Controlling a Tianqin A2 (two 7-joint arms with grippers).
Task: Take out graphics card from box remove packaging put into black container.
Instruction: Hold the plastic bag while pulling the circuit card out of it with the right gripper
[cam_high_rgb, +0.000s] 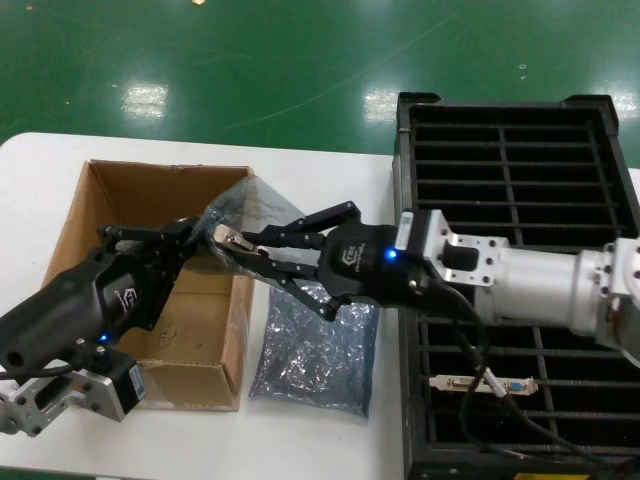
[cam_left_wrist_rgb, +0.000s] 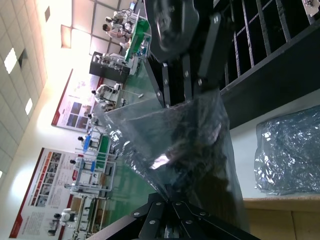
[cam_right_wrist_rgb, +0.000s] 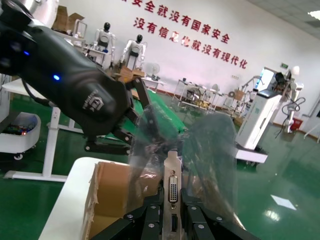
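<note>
Silver-grey bag (cam_high_rgb: 232, 212) hangs between both grippers above the box's (cam_high_rgb: 150, 270) right wall. That is the stage I read from my remote station.

L gripper (cam_high_rgb: 190, 240): over the box, fingers closed on the bag's near end, per head view. In L wrist view the bag (cam_left_wrist_rgb: 170, 150) balloons out from between its fingers (cam_left_wrist_rgb: 165, 212).

R gripper (cam_high_rgb: 262, 252): reaching from the crate side, fingers closed on the card (cam_right_wrist_rgb: 173, 182). R wrist view shows the silver bracket with its port standing upright between the pads, bag film behind and around it. Head view shows the bracket tip (cam_high_rgb: 228, 238) at the bag mouth.

Progress, as I judge it:
- Card out of box: done, it is held in air.
- Unbagging: under way. Bracket end is still within the bag's open mouth; how much of the board is still inside, I cannot tell.
- Into crate (cam_high_rgb: 510, 160): not yet done for this card.

Other items: one empty-looking bag (cam_high_rgb: 315, 350) lies on the table (cam_high_rgb: 330, 440) between box and crate, and one card (cam_high_rgb: 480, 384) already sits in a near slot, so I take it an earlier unit is finished.

Left to do: pull grippers apart, drop bag, carry card to a free slot.
</note>
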